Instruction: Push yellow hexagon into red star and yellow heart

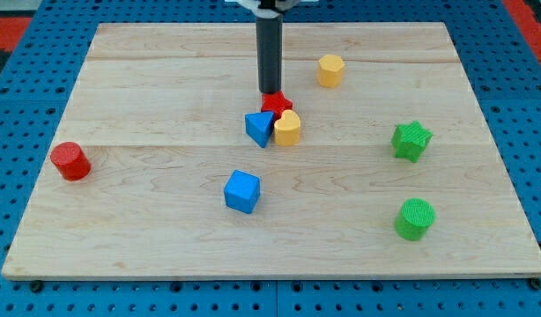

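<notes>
Just above the centre of the frame, you have my tip (270,92) resting at the top edge of the red star (275,104), touching it or very nearly so. There is no gripper on this rig to open or close, only the rod, and it holds nothing. The red star sits tight against the yellow heart (288,129) below it, with a blue triangular block (259,128) pressed in at the heart's left side.

The yellow hexagon (330,70) stands well apart, up and to the right of that cluster, with bare wooden board (165,79) between them. By that, you should judge the push as not yet made: the whole of the travel is left.

Your rod is on the wrong side for it. You would need to bring it round to the hexagon's upper right and drive down and leftward, minding that the blue triangular block may shift when the hexagon arrives.
</notes>
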### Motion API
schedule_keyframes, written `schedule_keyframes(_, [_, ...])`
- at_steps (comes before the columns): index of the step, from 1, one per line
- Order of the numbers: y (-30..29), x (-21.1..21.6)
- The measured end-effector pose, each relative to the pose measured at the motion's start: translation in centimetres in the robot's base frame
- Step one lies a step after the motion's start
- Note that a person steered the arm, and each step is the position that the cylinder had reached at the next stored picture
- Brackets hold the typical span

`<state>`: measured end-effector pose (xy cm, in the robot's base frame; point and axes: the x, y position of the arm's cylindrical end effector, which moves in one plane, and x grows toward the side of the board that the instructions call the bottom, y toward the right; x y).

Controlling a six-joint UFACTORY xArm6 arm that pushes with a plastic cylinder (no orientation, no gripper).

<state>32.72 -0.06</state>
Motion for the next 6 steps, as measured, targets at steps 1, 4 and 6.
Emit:
schedule_keyframes(1, [2.1,-4.1])
schedule_keyframes(4, [9.1,-3.2])
schedule_keyframes(6, [4.3,2.4])
